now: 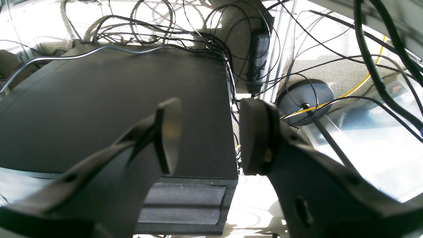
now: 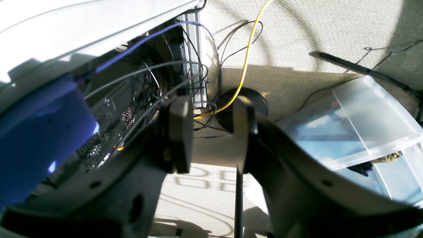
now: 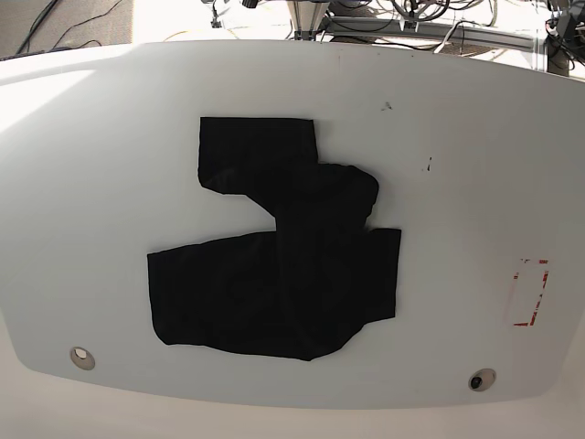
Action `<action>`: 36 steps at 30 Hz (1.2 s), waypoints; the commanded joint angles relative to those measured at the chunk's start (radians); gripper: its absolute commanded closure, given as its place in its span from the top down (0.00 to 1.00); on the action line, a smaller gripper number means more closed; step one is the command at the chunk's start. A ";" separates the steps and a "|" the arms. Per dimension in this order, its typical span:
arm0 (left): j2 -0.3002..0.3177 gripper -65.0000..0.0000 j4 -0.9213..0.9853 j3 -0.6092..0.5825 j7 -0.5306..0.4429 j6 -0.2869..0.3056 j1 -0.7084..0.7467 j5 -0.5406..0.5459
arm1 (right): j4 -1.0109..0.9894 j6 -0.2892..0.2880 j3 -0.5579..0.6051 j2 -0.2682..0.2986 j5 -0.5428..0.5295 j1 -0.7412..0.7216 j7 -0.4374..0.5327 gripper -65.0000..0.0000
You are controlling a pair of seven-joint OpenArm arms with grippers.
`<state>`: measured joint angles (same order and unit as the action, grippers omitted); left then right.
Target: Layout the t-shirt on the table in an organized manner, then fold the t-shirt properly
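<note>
The black t-shirt (image 3: 283,265) lies flat but unevenly folded over itself near the middle of the white table (image 3: 457,137), with a narrower part reaching toward the far left. No print shows on it. Neither arm appears in the base view. In the left wrist view my left gripper (image 1: 211,135) is open, with nothing between its fingers, and faces the floor beyond the table. In the right wrist view my right gripper (image 2: 211,135) is open and empty too, also over the floor. The t-shirt does not show in either wrist view.
A red-outlined rectangle (image 3: 530,293) marks the table's right side; small round metal fittings (image 3: 82,357) (image 3: 481,379) sit near the front edge. Off the table are a black computer case (image 1: 99,109), tangled cables (image 1: 158,29), a round black stand base (image 1: 304,99) and a clear plastic bin (image 2: 363,132).
</note>
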<state>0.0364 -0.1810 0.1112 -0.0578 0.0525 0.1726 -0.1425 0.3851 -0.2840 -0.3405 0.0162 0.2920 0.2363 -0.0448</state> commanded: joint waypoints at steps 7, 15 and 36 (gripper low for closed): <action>-0.011 0.43 0.005 -0.002 0.000 -0.003 0.006 0.000 | 0.008 -0.015 -0.001 0.004 -0.005 0.000 0.047 0.31; -0.009 0.43 -0.001 -0.002 0.002 -0.002 0.006 -0.003 | 0.002 -0.019 -0.004 0.006 -0.006 0.003 0.071 0.31; 0.001 0.42 -0.005 -0.005 -0.004 0.004 0.003 -0.007 | 0.001 -0.010 -0.002 -0.006 0.000 -0.016 0.061 0.30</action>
<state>0.0338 -0.1833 0.1085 -0.0555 0.0563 0.1703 -0.1493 0.3840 -0.2886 -0.3412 0.0109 0.2916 0.2195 0.0071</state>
